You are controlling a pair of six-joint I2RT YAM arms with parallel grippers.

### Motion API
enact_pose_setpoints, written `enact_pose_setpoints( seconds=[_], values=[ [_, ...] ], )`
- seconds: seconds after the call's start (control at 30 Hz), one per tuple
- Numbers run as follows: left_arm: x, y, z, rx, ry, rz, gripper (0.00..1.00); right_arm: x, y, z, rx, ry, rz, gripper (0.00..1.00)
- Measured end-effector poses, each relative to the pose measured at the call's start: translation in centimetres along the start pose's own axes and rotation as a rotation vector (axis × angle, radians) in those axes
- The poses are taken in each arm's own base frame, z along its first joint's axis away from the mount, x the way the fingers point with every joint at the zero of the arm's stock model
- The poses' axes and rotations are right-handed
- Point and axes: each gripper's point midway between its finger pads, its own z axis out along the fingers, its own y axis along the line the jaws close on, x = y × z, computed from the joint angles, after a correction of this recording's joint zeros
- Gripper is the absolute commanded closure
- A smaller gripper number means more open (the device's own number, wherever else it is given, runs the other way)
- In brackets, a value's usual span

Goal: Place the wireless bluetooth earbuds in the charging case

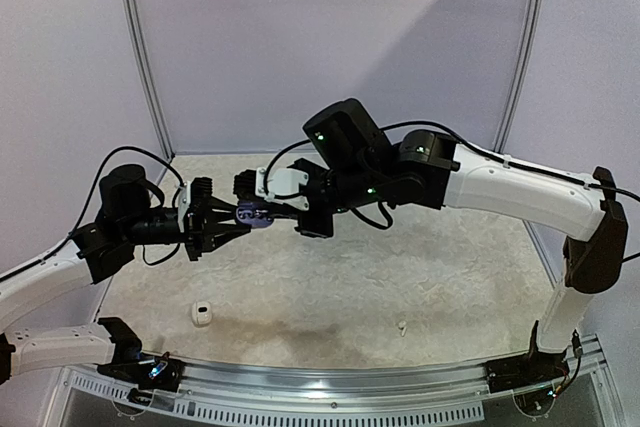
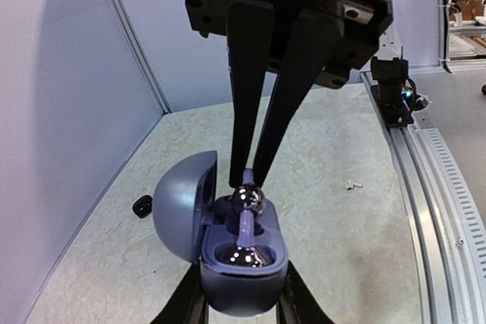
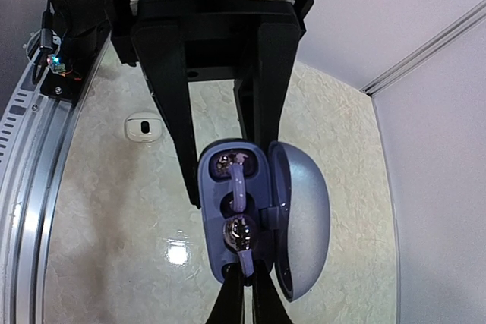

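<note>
- Writing: the coloured strip on the gripper housing is too small to read.
- Count: two arms, one open blue-grey charging case (image 2: 243, 287), two silvery buds in it, three loose items on the table (image 1: 330, 287).
- The charging case is held in mid-air above the table, lid (image 2: 181, 201) swung open to one side.
- Left gripper (image 1: 238, 216): fingers clamped on the case body from both sides.
- Right gripper (image 2: 247, 181): fingertips drawn together, pinching the gripped earbud (image 2: 248, 199) at the mouth of its socket. I cannot tell whether it is fully down.
- Seated earbud (image 2: 241, 257) lies in the other socket, shiny face up.
- From the top camera, a white case (image 1: 201, 313) sits at 7 o'clock from the held case.
- A tiny white earbud (image 1: 402, 327) lies at 4 o'clock, well apart.
- From the left wrist, a small black item (image 2: 142, 205) lies at 9 o'clock, by the wall.
</note>
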Motion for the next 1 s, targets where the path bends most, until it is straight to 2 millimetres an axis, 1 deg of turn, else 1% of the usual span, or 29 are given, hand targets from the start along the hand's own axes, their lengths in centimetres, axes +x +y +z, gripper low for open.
enact_pose_setpoints(
  seconds=[0.27,0.57,0.67,0.8,0.87,1.0],
  values=[
    [0.0,0.0,0.0,0.001,0.001,0.002,1.00,-0.1,-0.1,-0.8,0.000,0.004,0.006,1.00],
    [0.2,0.2,0.0,-0.014,0.012,-0.002,1.00,-0.6,-1.3,-2.4,0.043,0.018,0.033,1.00],
    [0.3,0.4,0.0,-0.025,0.017,-0.002,1.00,-0.2,-1.6,-2.5,0.061,0.042,0.057,1.00],
    [0.5,0.6,0.0,-0.039,0.024,-0.002,1.00,1.3,-2.3,-2.6,0.090,0.097,0.111,1.00],
    [0.6,0.7,0.0,-0.044,0.029,-0.003,1.00,2.6,-2.7,-2.6,0.103,0.128,0.152,1.00],
    [1.0,0.8,0.0,-0.052,0.047,-0.010,1.00,6.4,-3.0,-2.5,0.121,0.221,0.248,1.00]
  ],
)
